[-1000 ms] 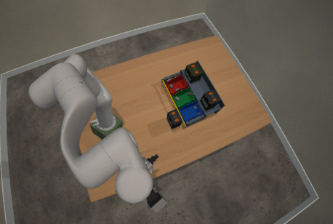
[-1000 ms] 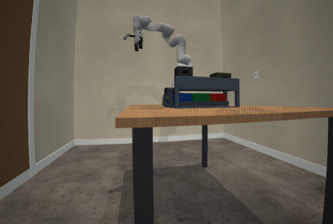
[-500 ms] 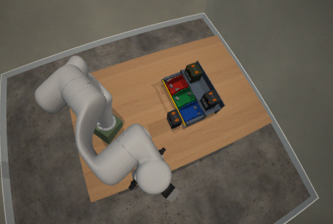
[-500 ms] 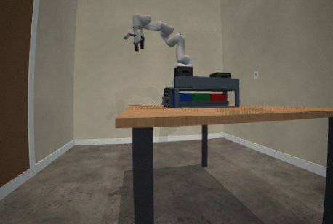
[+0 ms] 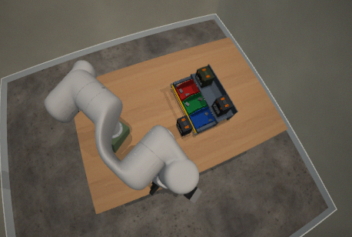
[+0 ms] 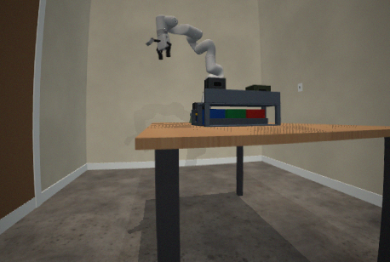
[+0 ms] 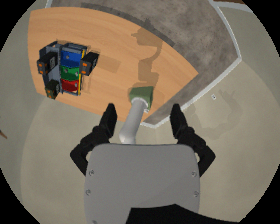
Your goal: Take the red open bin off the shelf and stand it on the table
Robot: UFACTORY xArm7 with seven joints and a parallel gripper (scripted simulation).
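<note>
The red open bin [image 5: 186, 88] [image 6: 255, 113] [image 7: 70, 87] sits in the grey shelf [image 5: 212, 90] [image 6: 241, 96], at one end of a row with a green bin [image 5: 196, 103] [image 6: 235, 113] and a blue bin [image 5: 202, 118] [image 6: 217, 113]. Small grey parts lie in the bins. The shelf stands on the wooden table [image 5: 134, 84] [image 6: 255, 133] [image 7: 118, 32]. My gripper [image 6: 164, 53] [image 7: 143, 110] is open and empty. It hangs high in the air, far from the shelf, out past the table's edge. In the overhead view the arm hides most of it.
Three dark boxes with orange marks stand around the shelf: one [image 5: 204, 75] on its top by the red bin, one [image 5: 222, 104] on its top behind the blue bin, one [image 5: 184, 126] on the table by the blue bin. The arm's green base [image 5: 121, 136] sits on the table.
</note>
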